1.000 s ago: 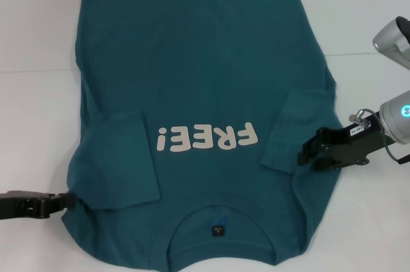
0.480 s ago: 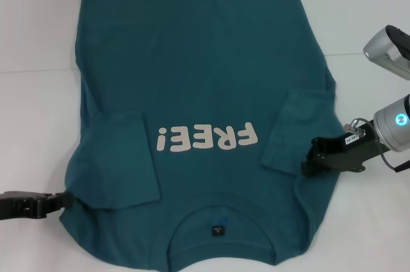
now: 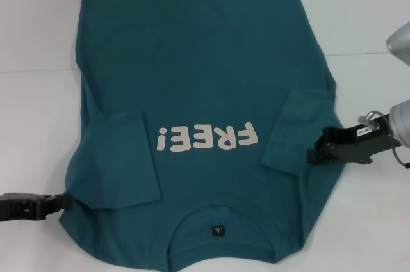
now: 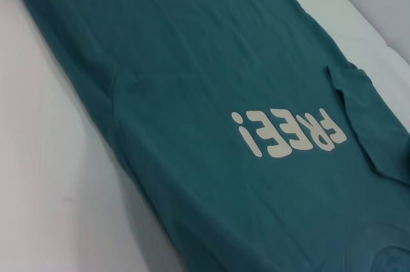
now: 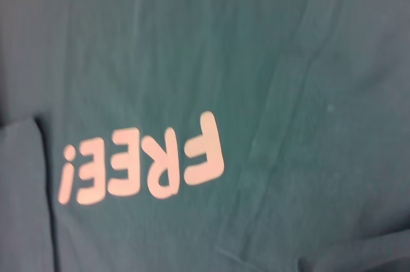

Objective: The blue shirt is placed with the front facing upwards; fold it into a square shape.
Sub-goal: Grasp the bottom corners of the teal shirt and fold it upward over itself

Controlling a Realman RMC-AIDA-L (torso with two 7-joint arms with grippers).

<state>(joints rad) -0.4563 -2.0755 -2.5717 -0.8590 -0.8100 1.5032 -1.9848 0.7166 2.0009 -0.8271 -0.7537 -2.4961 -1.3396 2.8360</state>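
blue shirt [image 3: 205, 80] collar edge cropped, right wrist view blurred

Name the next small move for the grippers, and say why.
Probably pull the blue shirt taut at both side edges: the sleeves already lie folded in, the left gripper sits at the shoulder edge, and the right gripper sits at the opposite side.

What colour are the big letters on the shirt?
White, on the blue shirt; the letters show best in the head view.

White "FREE!" on the blue shirt [image 3: 192, 80]
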